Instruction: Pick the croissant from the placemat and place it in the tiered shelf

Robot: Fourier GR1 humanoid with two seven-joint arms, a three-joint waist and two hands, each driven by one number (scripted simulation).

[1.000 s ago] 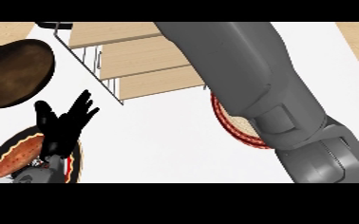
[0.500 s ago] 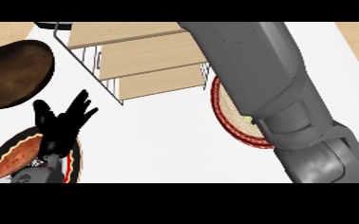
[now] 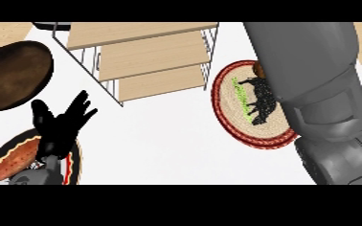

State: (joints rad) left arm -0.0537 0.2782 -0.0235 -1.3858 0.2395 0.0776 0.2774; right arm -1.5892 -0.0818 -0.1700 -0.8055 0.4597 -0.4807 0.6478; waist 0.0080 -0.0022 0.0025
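**Right arm over the placemat, croissant barely showing**

The grey right forearm [image 3: 311, 91] fills the right side, its hand out of sight. The wire tiered shelf [image 3: 152, 60] stands apart from the round placemat [image 3: 237, 119]. Left hand [image 3: 60, 124] rests lower left, fingers spread wide. A brown croissant [image 3: 259, 69] sliver peeks beside the arm

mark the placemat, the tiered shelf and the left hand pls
placemat [image 3: 237, 124]: head view, on its bare woven face, lower left part.
tiered shelf [image 3: 152, 53]: head view, on the middle wooden board.
left hand [image 3: 58, 127]: head view, on the palm, fingers spread upward.
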